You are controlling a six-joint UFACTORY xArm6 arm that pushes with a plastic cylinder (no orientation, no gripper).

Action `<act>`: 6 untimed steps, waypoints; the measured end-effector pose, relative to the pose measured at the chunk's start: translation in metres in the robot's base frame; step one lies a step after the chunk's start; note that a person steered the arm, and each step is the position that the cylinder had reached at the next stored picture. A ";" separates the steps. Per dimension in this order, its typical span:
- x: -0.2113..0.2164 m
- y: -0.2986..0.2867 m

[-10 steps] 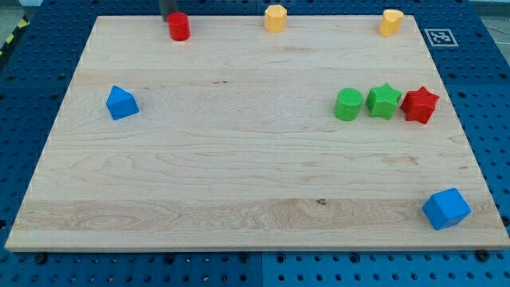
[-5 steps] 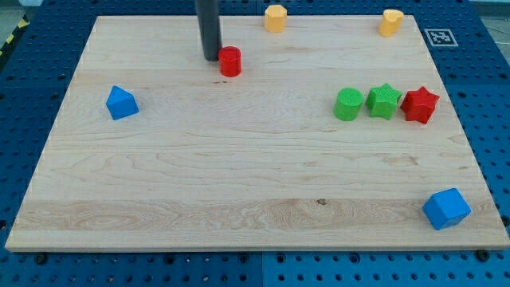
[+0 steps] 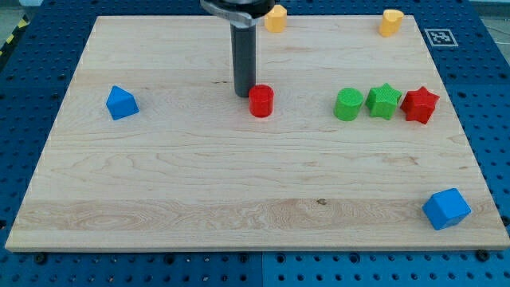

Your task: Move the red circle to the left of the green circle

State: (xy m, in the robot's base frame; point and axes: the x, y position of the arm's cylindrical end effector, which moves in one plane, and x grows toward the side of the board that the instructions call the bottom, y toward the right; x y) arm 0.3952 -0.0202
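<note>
The red circle point(image 3: 261, 101) lies on the wooden board near the middle, at about the height of the green circle point(image 3: 348, 104) and well to its left, with a wide gap between them. My tip point(image 3: 244, 94) stands just to the upper left of the red circle, touching or nearly touching it. The dark rod rises from the tip to the view's top.
A green star point(image 3: 383, 101) and a red star point(image 3: 420, 105) sit in a row right of the green circle. Two yellow blocks point(image 3: 275, 17) point(image 3: 390, 21) lie at the top edge. One blue block point(image 3: 121, 103) is at the left, another blue block point(image 3: 446, 209) at the bottom right.
My tip and the red circle have moved down and to the right, from the board's top left edge toward the middle, closer to the green circle. The other blocks have not moved.
</note>
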 end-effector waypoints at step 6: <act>0.023 0.005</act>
State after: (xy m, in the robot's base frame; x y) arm 0.4185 -0.0148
